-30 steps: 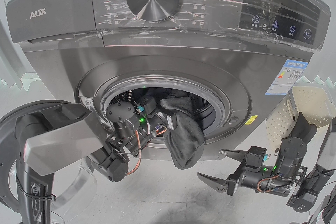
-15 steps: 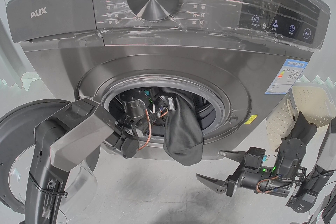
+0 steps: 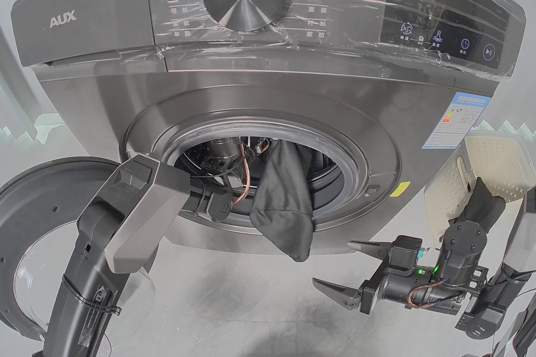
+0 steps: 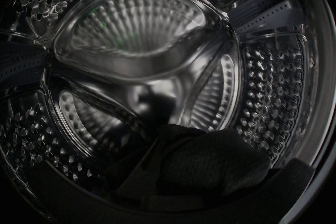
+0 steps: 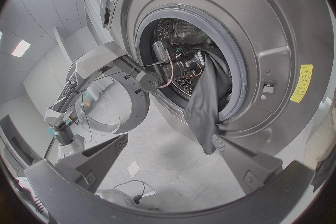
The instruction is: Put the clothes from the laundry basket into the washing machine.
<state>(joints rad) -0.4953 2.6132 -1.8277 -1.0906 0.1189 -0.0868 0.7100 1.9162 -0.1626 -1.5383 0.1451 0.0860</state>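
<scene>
The washing machine point(image 3: 268, 96) stands with its round door point(image 3: 33, 218) swung fully open to the robot's left. A dark garment point(image 3: 282, 196) is draped over the lower rim of the door opening, its upper part inside the drum and its lower end hanging down outside the front panel, clear of the floor point(image 3: 234, 308). The left arm point(image 3: 139, 202) passes through the opening on the left side of the garment, its wrist well inside the machine. The left end effector point(image 3: 261, 145) sits at the top of the garment, just inside the opening; it is largely hidden by cabling and fabric, its jaws are nearly closed, but whether they hold the cloth cannot be told. In the left wrist view the drum point(image 4: 140, 42) shows its dimpled steel wall, with dark fabric point(image 4: 210, 161) lying at the lower front; this is possibly the inner part of the same garment, but the poor light prevents confirmation. The right end effector point(image 3: 341, 266) hangs low over the floor, below and to the right of the door opening, pointing left, jaws wide apart and holding nothing. The cream perforated laundry basket point(image 3: 497, 163) stands beside the machine on the robot's right, just behind the right arm, with a dark item point(image 3: 484, 202) in it.
</scene>
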